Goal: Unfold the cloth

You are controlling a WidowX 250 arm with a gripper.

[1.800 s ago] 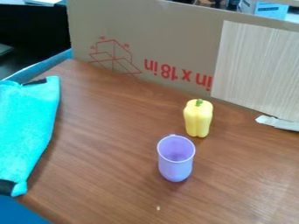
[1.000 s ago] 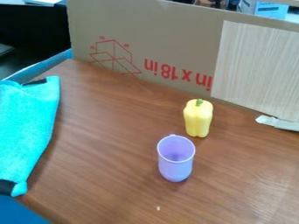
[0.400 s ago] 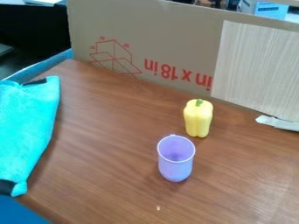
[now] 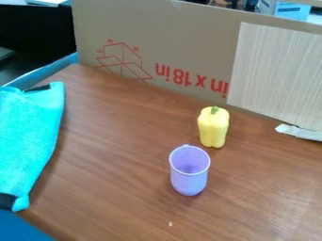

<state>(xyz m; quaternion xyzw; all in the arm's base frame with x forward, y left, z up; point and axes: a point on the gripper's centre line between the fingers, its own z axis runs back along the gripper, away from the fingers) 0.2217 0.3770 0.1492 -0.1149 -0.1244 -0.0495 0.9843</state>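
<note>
The turquoise cloth [image 4: 28,141] lies at the worktop's [image 4: 113,164] left side, well apart from the purple cup [image 4: 189,181] and yellow pepper [image 4: 213,129]; cardboard [image 4: 189,42] borders the back edge. I cannot tell how the jaws stand.

Likely a lab | cardboard screen [image 4: 182,35] — standing along a wood-grain tabletop [image 4: 119,155]

I record a wide passage over the brown wood-grain table [image 4: 113,141], between the turquoise plush cloth with black patches [image 4: 28,136] and the upright lavender cup [image 4: 189,181]. Obstructions: that cup, the yellow bell-pepper-shaped toy [image 4: 213,129] near it, and the tall tan cardboard panel [image 4: 182,42] along the far side
</note>
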